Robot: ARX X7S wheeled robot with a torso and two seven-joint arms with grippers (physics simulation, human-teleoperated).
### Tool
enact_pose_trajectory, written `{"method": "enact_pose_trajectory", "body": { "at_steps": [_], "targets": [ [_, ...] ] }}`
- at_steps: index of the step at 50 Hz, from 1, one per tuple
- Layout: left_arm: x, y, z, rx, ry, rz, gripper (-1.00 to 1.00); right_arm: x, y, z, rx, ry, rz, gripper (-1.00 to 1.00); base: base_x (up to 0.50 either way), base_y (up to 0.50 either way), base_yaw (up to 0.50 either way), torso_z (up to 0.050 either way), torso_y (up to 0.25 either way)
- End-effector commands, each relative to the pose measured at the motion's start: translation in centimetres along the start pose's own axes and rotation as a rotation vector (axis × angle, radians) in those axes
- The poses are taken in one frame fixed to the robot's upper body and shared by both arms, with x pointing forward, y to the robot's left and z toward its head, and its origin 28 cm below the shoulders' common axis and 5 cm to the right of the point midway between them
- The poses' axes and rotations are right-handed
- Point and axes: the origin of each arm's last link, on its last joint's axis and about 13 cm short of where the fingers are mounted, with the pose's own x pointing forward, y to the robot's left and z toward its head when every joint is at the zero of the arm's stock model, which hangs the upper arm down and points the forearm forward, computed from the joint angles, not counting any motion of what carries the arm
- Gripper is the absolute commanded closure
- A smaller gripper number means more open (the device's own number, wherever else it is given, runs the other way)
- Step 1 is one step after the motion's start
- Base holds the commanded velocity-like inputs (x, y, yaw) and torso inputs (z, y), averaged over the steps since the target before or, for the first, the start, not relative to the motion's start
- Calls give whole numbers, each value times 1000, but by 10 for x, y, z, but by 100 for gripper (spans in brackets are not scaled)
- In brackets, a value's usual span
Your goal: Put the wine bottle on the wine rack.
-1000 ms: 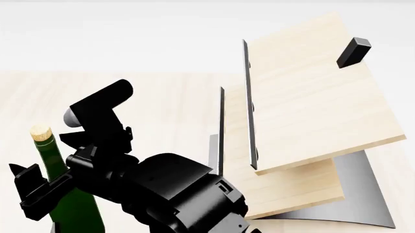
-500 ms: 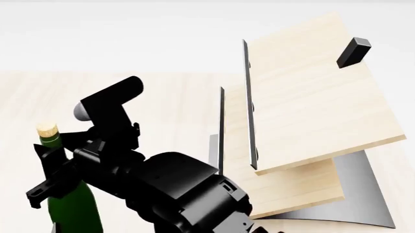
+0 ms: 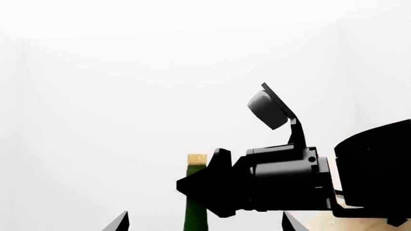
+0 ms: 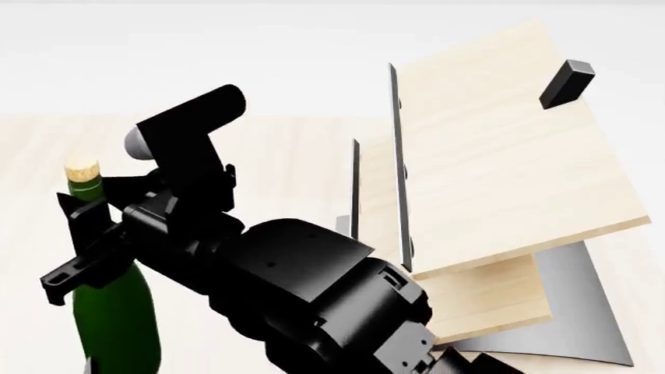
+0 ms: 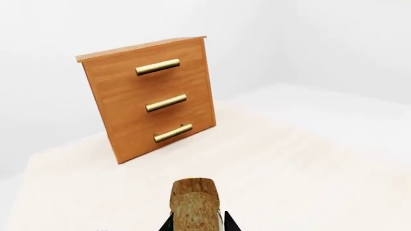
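Above the table (image 4: 280, 156), wine bottle (image 4: 109, 304) lifted higher

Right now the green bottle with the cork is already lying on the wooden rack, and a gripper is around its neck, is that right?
Not quite. The bottle is not on the rack; the head view shows it upright beside it, toward the robot's left and apart from its boards. The rest holds: the left gripper is around the bottle's neck, just below the cork.
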Motion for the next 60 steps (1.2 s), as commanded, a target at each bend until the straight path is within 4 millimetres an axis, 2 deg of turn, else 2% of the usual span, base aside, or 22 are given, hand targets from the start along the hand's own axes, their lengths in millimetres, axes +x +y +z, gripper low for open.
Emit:
{"method": "enact_pose_trajectory", "body": {
  "at_steps": [1,5,17,22,30,40,51,60],
  "targets": [
    [1,0,0,0,1,-1,-100,-9,0,26,-23,-73,-10,100,0,0,0,0,0],
    [1,1,1,-1,0,1,-100,-13,0,32,-25,-90,-17,100,0,0,0,0,0],
    [1,0,0,-1,2,-3,-100,-42,6,74,-17,-200,-38,100,0,0,0,0,1],
    [0,-1,-1,2,4,-6,-100,-59,-4,97,35,-262,-98,100,0,0,0,0,0],
    [0,-1,-1,3,6,-6,-100,-80,-23,119,152,-344,-199,100,0,0,0,0,0],
    [0,-2,-1,5,7,-6,-100,-102,-50,131,365,-455,-323,100,0,0,0,0,1],
    [0,-2,-2,7,7,-7,-100,-132,-57,144,481,-556,-364,100,0,0,0,0,0],
    [0,-2,-2,8,8,-7,-100,-155,-71,145,578,-594,-413,100,0,0,0,0,1]
  ]
}}
